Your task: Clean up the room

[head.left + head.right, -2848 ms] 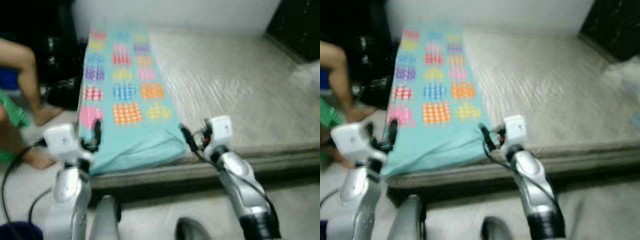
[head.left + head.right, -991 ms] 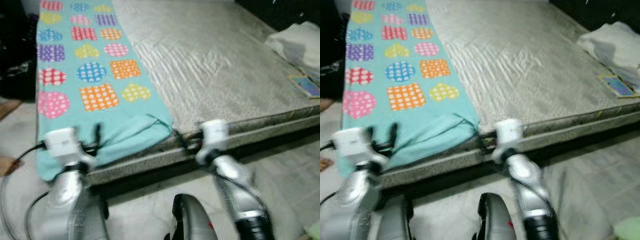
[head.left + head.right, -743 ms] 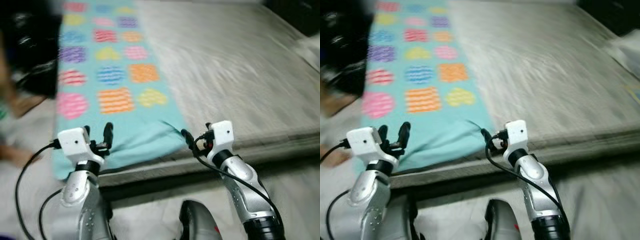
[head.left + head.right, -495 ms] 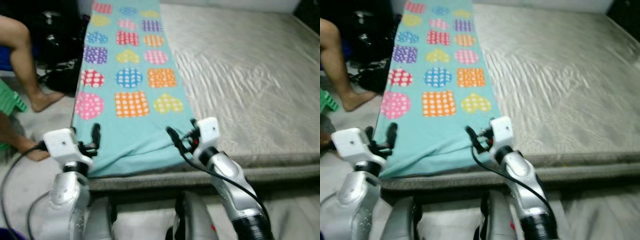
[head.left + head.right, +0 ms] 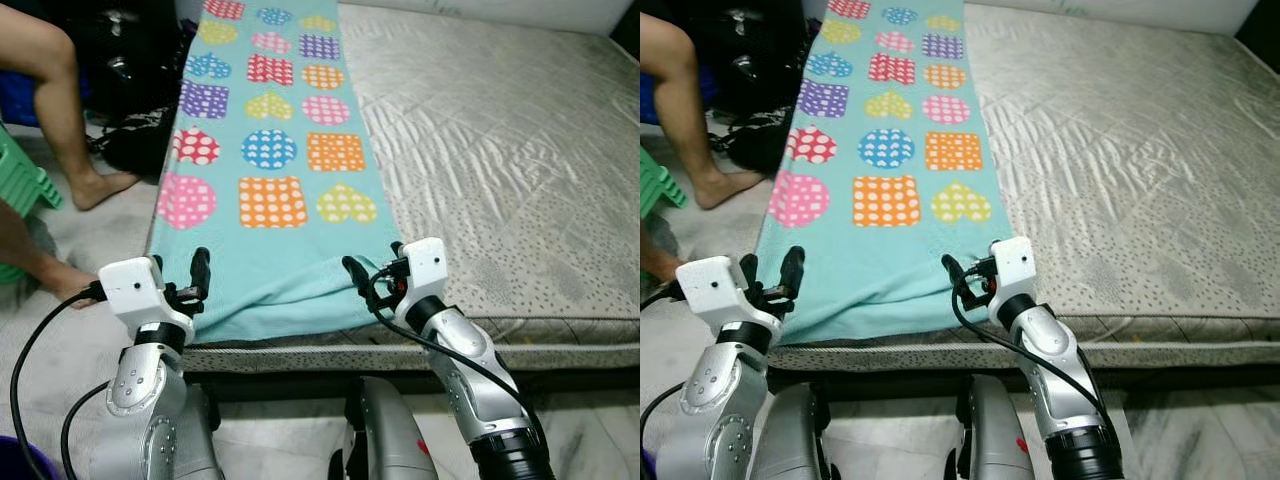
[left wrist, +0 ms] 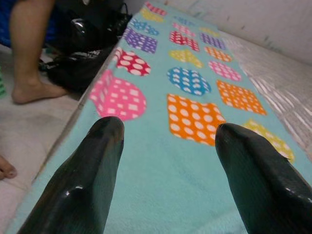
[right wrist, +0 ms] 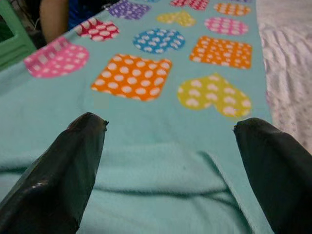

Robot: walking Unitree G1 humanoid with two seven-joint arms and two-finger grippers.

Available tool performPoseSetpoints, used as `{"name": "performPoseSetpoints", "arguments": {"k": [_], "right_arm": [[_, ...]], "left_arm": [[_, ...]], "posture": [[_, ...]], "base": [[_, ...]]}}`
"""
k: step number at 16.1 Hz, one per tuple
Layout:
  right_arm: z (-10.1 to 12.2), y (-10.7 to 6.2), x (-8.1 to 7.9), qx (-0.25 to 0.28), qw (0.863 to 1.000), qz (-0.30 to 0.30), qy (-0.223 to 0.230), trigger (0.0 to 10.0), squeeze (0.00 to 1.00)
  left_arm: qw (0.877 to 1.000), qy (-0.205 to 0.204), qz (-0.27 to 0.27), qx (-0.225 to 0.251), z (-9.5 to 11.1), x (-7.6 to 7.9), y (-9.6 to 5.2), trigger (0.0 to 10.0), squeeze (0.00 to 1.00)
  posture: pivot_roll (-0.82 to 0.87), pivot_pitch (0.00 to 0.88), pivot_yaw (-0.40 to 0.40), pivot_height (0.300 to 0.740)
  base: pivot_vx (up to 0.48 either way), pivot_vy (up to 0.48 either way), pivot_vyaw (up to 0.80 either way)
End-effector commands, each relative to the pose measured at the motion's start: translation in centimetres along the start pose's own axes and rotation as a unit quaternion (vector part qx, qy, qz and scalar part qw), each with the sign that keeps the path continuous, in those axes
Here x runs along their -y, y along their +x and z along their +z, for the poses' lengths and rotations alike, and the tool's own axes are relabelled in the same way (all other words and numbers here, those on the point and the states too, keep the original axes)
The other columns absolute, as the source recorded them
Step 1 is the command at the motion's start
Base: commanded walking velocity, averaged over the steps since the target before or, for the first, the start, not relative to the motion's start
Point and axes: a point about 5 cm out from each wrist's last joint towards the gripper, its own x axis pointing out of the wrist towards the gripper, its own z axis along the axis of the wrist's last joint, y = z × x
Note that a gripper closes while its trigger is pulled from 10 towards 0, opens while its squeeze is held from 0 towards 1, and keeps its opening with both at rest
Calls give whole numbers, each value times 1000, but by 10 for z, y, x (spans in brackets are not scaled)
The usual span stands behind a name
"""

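Ahead of left end effector and right end effector, both spread: turquoise fleece blanket with dotted patches. Step: pre-grasp at near hem. Next: lower, pinch corners.

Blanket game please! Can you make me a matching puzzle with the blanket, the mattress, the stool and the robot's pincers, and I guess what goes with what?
Things:
1. blanket
2. mattress
3. stool
4. left pincer and right pincer

Descriptions:
A. green, on the floor beside a person's leg
B. grey and bare
C. open, at the blanket's near edge
D. turquoise with dotted hearts, squares and circles

Pairs: 1-D, 2-B, 3-A, 4-C
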Motion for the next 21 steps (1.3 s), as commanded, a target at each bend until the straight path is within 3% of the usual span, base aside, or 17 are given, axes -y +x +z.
{"name": "performPoseSetpoints", "arguments": {"k": [1, 7, 12, 15, 18, 21], "right_arm": [[-6, -4, 3, -14, 1000, 0, 5, 10000, 0], [-15, 0, -7, -39, 999, 20, -6, 10000, 0], [-5, 37, -8, -21, 1000, -15, -15, 10000, 0], [-3, 53, -11, -23, 999, -32, -15, 10000, 0], [-5, 60, -4, -40, 996, -61, -43, 10000, 0], [-2, 64, 12, -58, 990, -113, -61, 10000, 0]], "left_arm": [[1000, 3, 2, -18, -6, -1, -4, 10000, 0], [999, 19, -13, -26, -6, 2, -8, 10000, 0], [994, 75, -82, -25, 2, 9, -25, 10000, 0], [991, 88, -91, -37, 2, 7, -42, 10000, 0], [991, 92, -83, -43, 4, 5, -55, 10000, 0], [992, 84, -85, -25, 13, 13, -49, 10000, 0]], "posture": [[1, 154, -103, 519], [17, 181, -100, 504], [113, 205, -99, 504], [168, 226, -111, 504], [191, 254, -116, 504], [207, 264, -113, 504]], "base": [[0, 0, 0], [0, 0, 0], [0, 0, 0], [0, 0, 0], [0, 0, 0], [0, 0, 0]]}}
